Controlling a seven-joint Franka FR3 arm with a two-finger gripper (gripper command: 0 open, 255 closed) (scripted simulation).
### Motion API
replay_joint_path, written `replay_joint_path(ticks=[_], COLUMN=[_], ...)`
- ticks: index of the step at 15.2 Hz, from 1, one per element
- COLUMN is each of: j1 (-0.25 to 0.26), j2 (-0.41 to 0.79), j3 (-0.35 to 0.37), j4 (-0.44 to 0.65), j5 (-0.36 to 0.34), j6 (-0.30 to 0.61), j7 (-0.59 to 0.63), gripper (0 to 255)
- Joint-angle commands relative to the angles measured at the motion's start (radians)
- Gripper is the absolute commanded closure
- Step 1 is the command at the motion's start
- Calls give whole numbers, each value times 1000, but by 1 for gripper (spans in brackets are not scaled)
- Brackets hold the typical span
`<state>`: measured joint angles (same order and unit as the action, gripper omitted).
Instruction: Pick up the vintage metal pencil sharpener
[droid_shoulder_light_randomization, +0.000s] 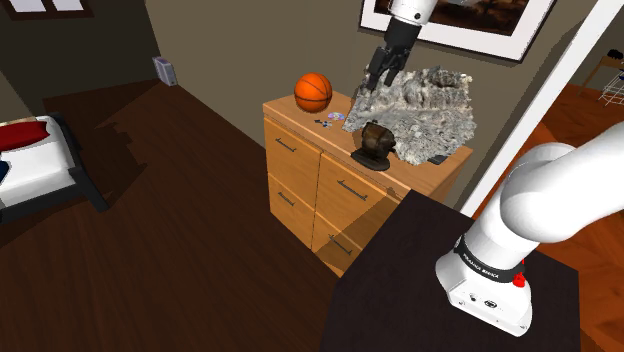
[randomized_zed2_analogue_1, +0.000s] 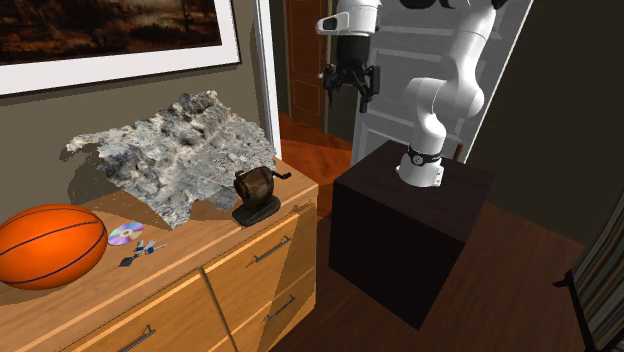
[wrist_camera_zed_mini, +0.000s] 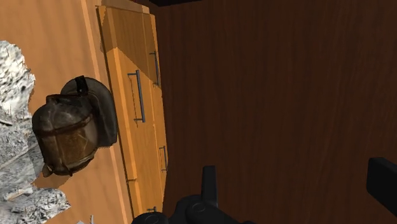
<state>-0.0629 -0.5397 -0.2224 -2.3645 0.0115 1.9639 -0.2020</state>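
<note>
1. Claw: black, on a white arm. We see its two fingers standing wide apart with nothing between them. It hangs high in the air, well apart from everything on the surface. In the wrist view, dark wooden floor lies beneath it, in front of the drawers.
2. Pencil sharpener: dark, brownish metal body with a crank, on a dark base. It stands upright on the surface, near the front edge, at the end nearer the stand. The claw does not touch it.
3. Surface: the light wooden top of a chest of drawers with metal handles, set against the wall.
4. Grey sheet: crumpled and mottled, it lies behind and just beside the pencil sharpener.
5. Basketball: orange, at the far end of the surface from the pencil sharpener.
6. Disc: shiny, flat on the surface between the basketball and the grey sheet.
7. Stand: a dark box beside the drawers, carrying the arm's base.
8. Framed picture: on the wall above the surface.
</note>
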Motion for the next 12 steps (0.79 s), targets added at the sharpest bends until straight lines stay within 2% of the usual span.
replay_joint_path(ticks=[1, 7, 12], j1=[-14, -42, -60], j2=[41, 201, 353], j3=[-31, -117, -186], j4=[-10, 4, 40], j5=[-6, 5, 44], j6=[40, 149, 229], j7=[-23, -87, -154], gripper=[0, 0, 0])
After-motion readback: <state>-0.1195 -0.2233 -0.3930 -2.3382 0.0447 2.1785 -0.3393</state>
